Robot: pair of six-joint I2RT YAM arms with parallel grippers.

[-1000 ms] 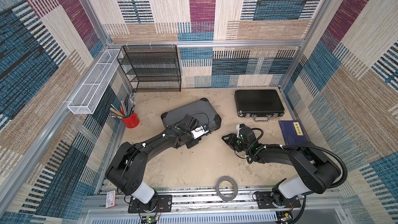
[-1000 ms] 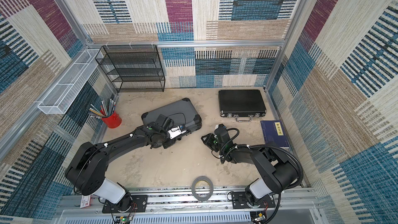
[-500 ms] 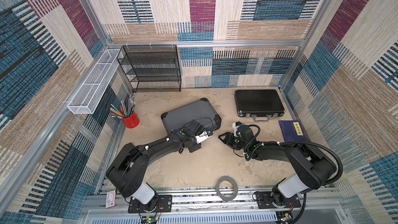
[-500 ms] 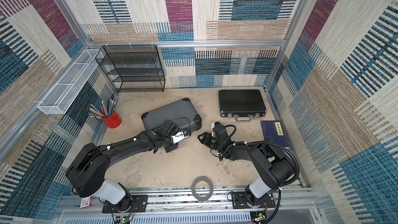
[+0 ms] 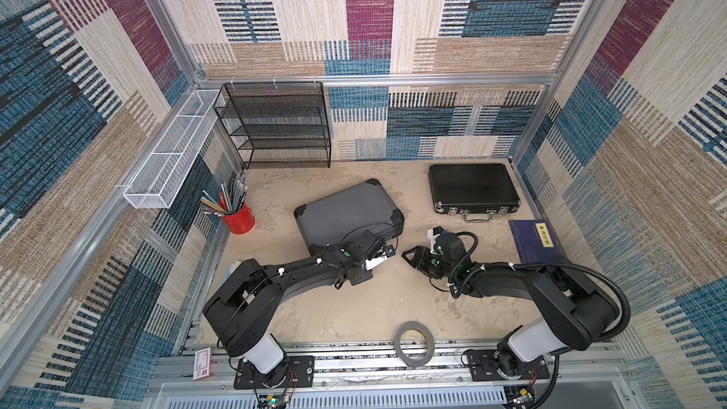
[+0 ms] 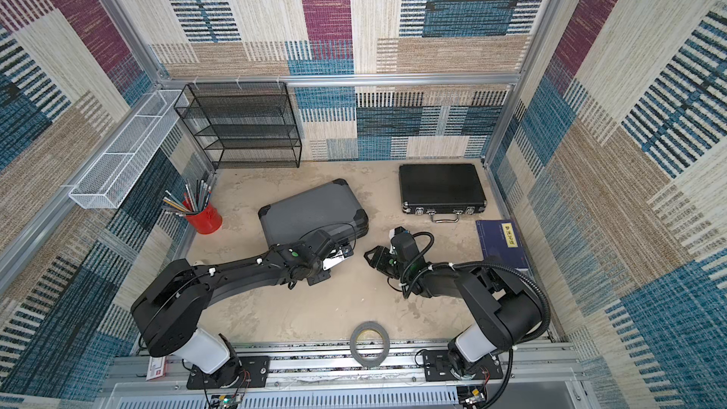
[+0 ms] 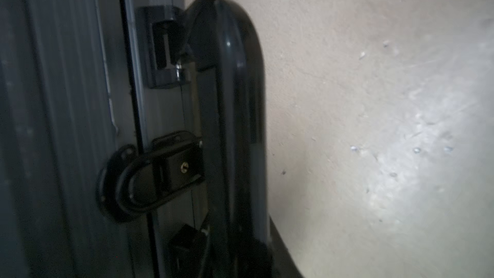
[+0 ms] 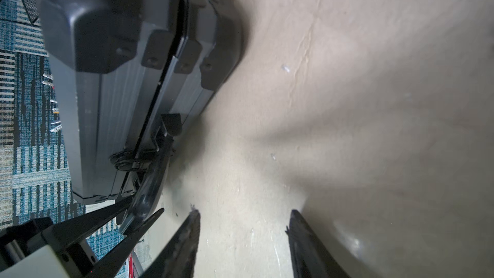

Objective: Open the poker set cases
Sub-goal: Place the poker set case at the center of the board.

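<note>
Top views both show a tape roll (image 5: 414, 342) nearest, at the front edge of the floor (image 5: 354, 308). Beyond it, seen from the right wrist, the right gripper (image 8: 244, 213) stands wide with only bare floor between its fingers, near the grey case (image 5: 346, 210). The left gripper (image 8: 147, 205) is narrow, its fingers on either side of that case's handle (image 7: 235, 102); whether they press it I cannot tell. From the left wrist, a black latch (image 7: 160, 177) lies across the seam beside the handle. The grey case lies flat, closed and askew at mid-floor, with a red cup (image 5: 240, 220) on the robot's left. Farther back on the right, well apart, the black case (image 5: 472, 186) lies flat and closed near the back wall, a blue book (image 5: 533, 240) just in front of it. A wire rack (image 5: 279, 123) stands at the far left.
</note>
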